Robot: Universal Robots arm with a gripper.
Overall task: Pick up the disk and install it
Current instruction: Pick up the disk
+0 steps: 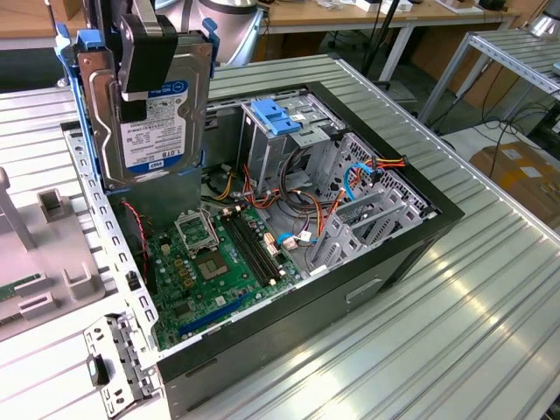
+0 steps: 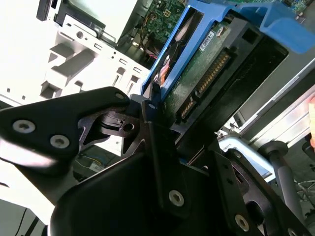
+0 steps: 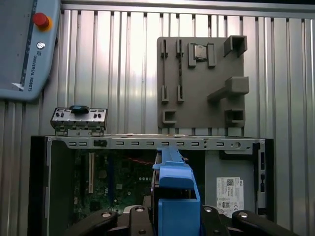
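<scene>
The disk (image 1: 162, 122), grey metal with a white label and bright blue rails, hangs upright above the rear corner of the open computer case (image 1: 411, 236) on the exterior view's left. My gripper (image 1: 131, 92) is shut on it from above, one black finger lying across the label. In the first wrist view the disk's blue carrier (image 3: 174, 191) stands edge-on between the black fingers (image 3: 103, 219), over the case's opening. Its green circuit side (image 2: 206, 73) and connector face the camera in the second wrist view.
Inside the case are a metal drive cage with a light-blue latch (image 1: 276, 118), loose cables (image 1: 350, 184) and the motherboard (image 1: 210, 262). A grey fixture board (image 3: 202, 83), a small metal bracket (image 3: 78, 120) and a teach pendant (image 3: 24, 49) lie on the ribbed table beside the case.
</scene>
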